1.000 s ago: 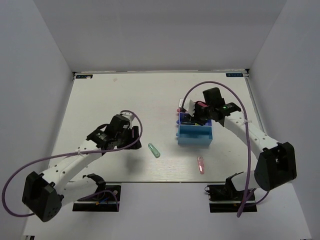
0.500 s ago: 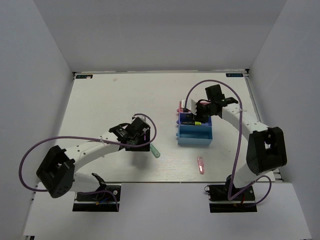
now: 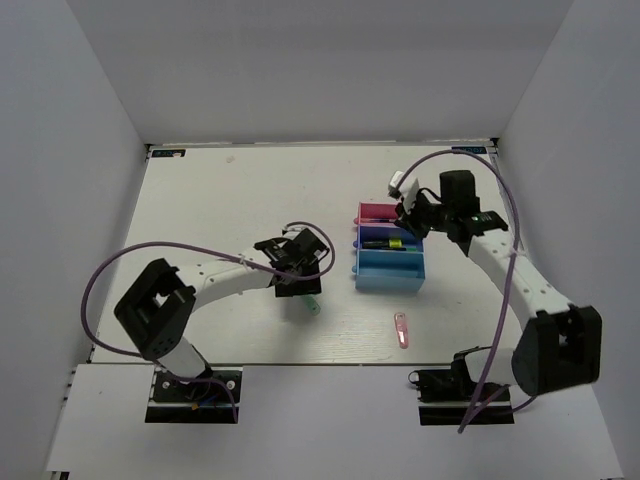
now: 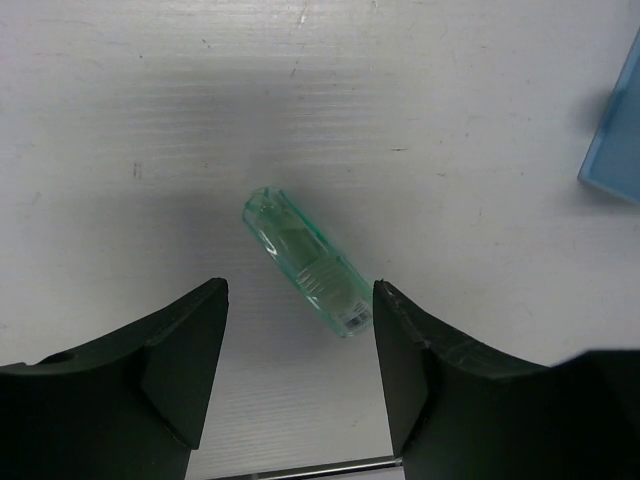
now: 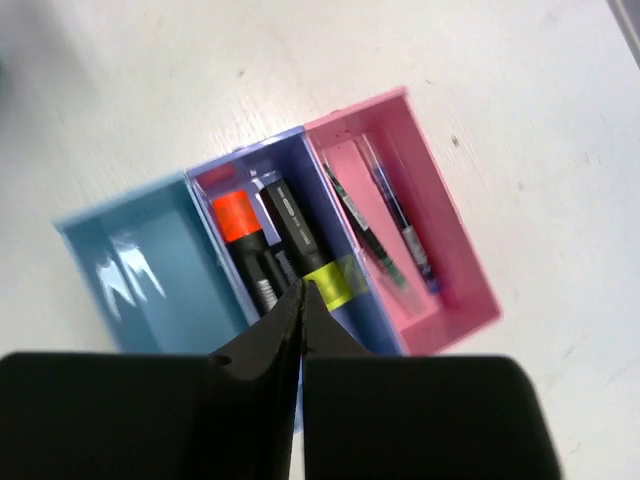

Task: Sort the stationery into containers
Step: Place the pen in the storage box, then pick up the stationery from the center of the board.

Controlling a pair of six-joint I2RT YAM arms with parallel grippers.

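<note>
Left wrist view: the left end effector stands open, one finger on each side of the pale green stick. The stick lies flat on the white counter, slanted across the gap, its near end just beside the right-hand finger. No pad presses it yet. Straddling it this way looks like the set-up for a pinch across its narrow body, though the slant means a closing finger may turn it first.

In the right wrist view, the right end effector is closed to a thin line with nothing between its fingers. It hangs above the dark blue tray, which suggests it has no load to deliver.

That middle tray holds an orange-ended highlighter and a yellow-ended highlighter, lying side by side along its length. The pink tray next to it holds the thin pens, so like seems to go with like. On the other side, the light blue tray shows only a bare floor.

From the top external view, the stick sits well to the left of the trays, under the left arm's wrist. The pink clip lies loose near the front edge, just in front of the light blue tray. These two items appear to be what is left to sort.
</note>
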